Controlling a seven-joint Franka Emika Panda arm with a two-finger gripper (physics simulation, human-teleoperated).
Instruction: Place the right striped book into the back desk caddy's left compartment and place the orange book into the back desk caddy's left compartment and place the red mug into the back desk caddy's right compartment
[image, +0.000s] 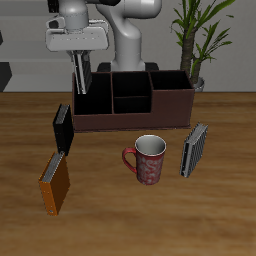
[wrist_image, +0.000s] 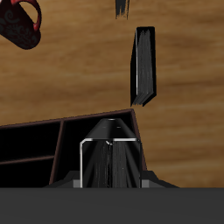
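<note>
Wood-grain table (image: 220, 200), matt maroon back desk caddy (image: 135, 120), mottled glossy red mug (image: 148, 160)

Gripper (image: 80, 72) sits over back desk caddy (image: 140, 118) end section; black book (image: 62, 130) crowds its front. Open table between red mug (image: 148, 159) and orange book (image: 55, 183).

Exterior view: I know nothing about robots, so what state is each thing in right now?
tool: shut on the right striped book
right striped book: held upright at the back desk caddy's left compartment
red mug: upright on the table, free
orange book: standing on the table, free
black book: standing on edge before the caddy
paler striped book: standing on edge, free
</note>
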